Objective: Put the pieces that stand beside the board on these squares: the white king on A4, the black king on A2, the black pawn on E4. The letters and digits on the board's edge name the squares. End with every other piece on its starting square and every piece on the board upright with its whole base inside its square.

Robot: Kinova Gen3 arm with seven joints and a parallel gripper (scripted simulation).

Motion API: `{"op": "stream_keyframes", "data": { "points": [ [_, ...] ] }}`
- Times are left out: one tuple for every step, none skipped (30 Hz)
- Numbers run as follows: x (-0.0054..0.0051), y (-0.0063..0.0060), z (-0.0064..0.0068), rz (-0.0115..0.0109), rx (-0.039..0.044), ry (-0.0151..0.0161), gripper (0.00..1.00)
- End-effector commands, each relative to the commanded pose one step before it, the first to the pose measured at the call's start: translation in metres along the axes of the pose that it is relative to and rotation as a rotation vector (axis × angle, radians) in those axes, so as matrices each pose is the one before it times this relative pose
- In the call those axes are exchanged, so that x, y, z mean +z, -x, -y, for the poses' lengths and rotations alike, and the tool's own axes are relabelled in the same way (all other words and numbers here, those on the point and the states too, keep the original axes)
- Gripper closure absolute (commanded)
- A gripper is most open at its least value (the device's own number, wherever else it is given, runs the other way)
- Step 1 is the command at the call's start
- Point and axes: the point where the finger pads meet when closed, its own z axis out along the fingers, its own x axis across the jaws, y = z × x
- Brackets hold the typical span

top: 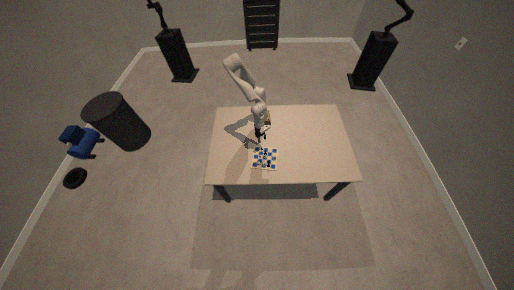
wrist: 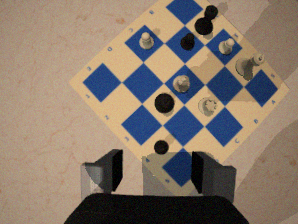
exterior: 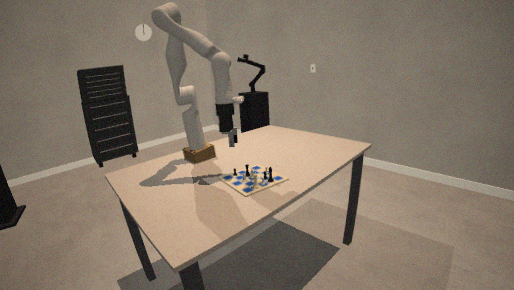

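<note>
Gripper (wrist: 157,175) hangs wide open, empty, above the chessboard (wrist: 100,106) edge — black pawn (wrist: 161,147) stands on board just below; no pcs visible beside board, task looks nearly done.

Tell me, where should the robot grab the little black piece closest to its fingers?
Probably from straight above, pinching the little black piece by its round top. It stands upright with nothing close beside it, so the open gripper can lower a finger on each side.
</note>
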Motion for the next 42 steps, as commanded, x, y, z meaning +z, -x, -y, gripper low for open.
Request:
{"op": "stream_keyframes", "data": {
  "points": [
    [-0.0209, -0.007, -0.00089, -0.01157, 0.00865, -0.00503, 0.0],
    [-0.00402, -0.00001, -0.00003, 0.00004, 0.00001, 0.00005, 0.0],
    [0.0, 0.0, 0.0, 0.0, 0.0, 0.0, 0.0],
    [0.0, 0.0, 0.0, 0.0, 0.0, 0.0, 0.0],
    [-0.00361, -0.00002, -0.00003, 0.00001, 0.00004, 0.00004, 0.0],
    [-0.00311, -0.00002, -0.00002, 0.00001, 0.00003, 0.00004, 0.0],
    [-0.00257, 0.0, -0.00002, 0.00003, -0.00001, 0.00003, 0.0],
    [-0.00203, -0.00002, -0.00001, 0.0, 0.00003, 0.00002, 0.0],
    [-0.00148, -0.00001, -0.00001, 0.00001, 0.00001, 0.00002, 0.0],
    [-0.00097, 0.0, -0.00001, 0.00001, -0.00001, 0.00001, 0.0],
    [-0.00054, 0.0, -0.00001, 0.00001, -0.00001, 0.00001, 0.0],
    [-0.00021, 0.0, 0.0, 0.0, 0.0, 0.0, 0.0],
    [-0.00003, 0.0, 0.0, 0.0, 0.0, 0.0, 0.0],
    [0.0, 0.0, 0.0, 0.0, 0.0, 0.0, 0.0],
    [0.0, 0.0, 0.0, 0.0, 0.0, 0.0, 0.0],
    [0.0, 0.0, 0.0, 0.0, 0.0, 0.0, 0.0],
    [0.0, 0.0, 0.0, 0.0, 0.0, 0.0, 0.0],
    [0.0, 0.0, 0.0, 0.0, 0.0, 0.0, 0.0],
    [0.0, 0.0, 0.0, 0.0, 0.0, 0.0, 0.0],
    [0.0, 0.0, 0.0, 0.0, 0.0, 0.0, 0.0],
    [0.0, 0.0, 0.0, 0.0, 0.0, 0.0, 0.0],
    [0.0, 0.0, 0.0, 0.0, 0.0, 0.0, 0.0],
    [0.0, 0.0, 0.0, 0.0, 0.0, 0.0, 0.0],
    [0.0, 0.0, 0.0, 0.0, 0.0, 0.0, 0.0],
    [0.0, 0.0, 0.0, 0.0, 0.0, 0.0, 0.0],
    [0.0, 0.0, 0.0, 0.0, 0.0, 0.0, 0.0],
    [0.0, 0.0, 0.0, 0.0, 0.0, 0.0, 0.0],
    [0.0, 0.0, 0.0, 0.0, 0.0, 0.0, 0.0],
    [0.0, 0.0, 0.0, 0.0, 0.0, 0.0, 0.0],
    [0.0, 0.0, 0.0, 0.0, 0.0, 0.0, 0.0],
    [0.0, 0.0, 0.0, 0.0, 0.0, 0.0, 0.0],
    [0.0, 0.0, 0.0, 0.0, 0.0, 0.0, 0.0],
    [0.0, 0.0, 0.0, 0.0, 0.0, 0.0, 0.0],
    [0.0, 0.0, 0.0, 0.0, 0.0, 0.0, 0.0],
    [0.0, 0.0, 0.0, 0.0, 0.0, 0.0, 0.0],
    [0.0, 0.0, 0.0, 0.0, 0.0, 0.0, 0.0],
    [0.0, 0.0, 0.0, 0.0, 0.0, 0.0, 0.0],
    [0.0, 0.0, 0.0, 0.0, 0.0, 0.0, 0.0],
    [0.0, 0.0, 0.0, 0.0, 0.0, 0.0, 0.0],
    [0.0, 0.0, 0.0, 0.0, 0.0, 0.0, 0.0],
    [0.0, 0.0, 0.0, 0.0, 0.0, 0.0, 0.0],
    [0.0, 0.0, 0.0, 0.0, 0.0, 0.0, 0.0]
  ]
}}
